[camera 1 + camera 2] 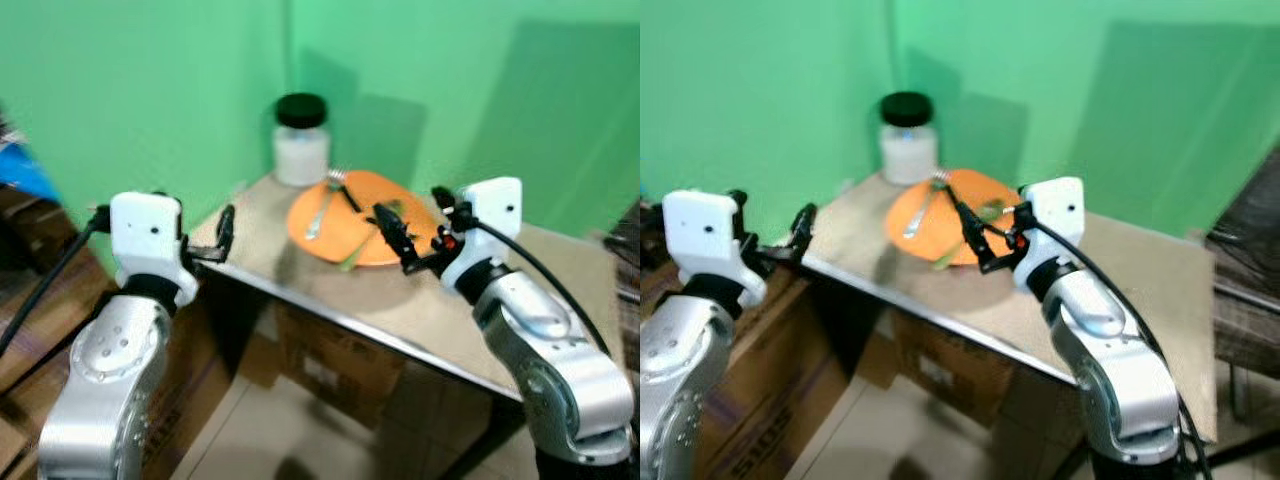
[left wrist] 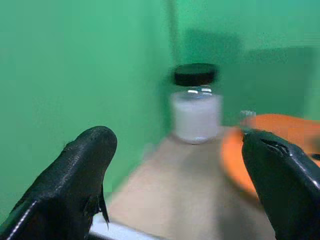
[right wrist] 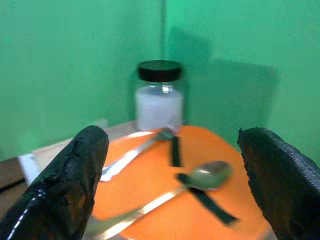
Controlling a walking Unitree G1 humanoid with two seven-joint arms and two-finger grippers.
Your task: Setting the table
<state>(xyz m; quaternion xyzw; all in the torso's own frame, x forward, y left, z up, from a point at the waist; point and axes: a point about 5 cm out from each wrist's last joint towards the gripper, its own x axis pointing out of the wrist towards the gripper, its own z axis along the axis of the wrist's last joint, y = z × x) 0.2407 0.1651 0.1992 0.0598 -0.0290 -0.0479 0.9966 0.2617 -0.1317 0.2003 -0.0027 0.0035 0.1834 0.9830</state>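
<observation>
An orange plate [image 1: 355, 232] lies on the beige table [image 1: 450, 320] near the green corner. A silver fork [image 3: 131, 155] and a silver spoon [image 3: 210, 174] rest on the plate, along with two short black strips. Behind the plate stands a glass jar [image 1: 301, 140] with white contents and a black lid. My right gripper [image 1: 392, 238] hovers open well above the plate's near right rim, fingers [image 3: 75, 185] spread wide and empty. My left gripper [image 1: 218, 240] is open at the table's left corner, pointing toward the jar [image 2: 196, 107], with nothing between its fingers [image 2: 75, 185].
Green walls close the table in at the back and left. The table's metal front edge [image 1: 340, 318] runs diagonally before me. Cardboard boxes [image 1: 330, 365] sit under the table and by my left arm. A dark object [image 1: 625, 250] stands at the far right.
</observation>
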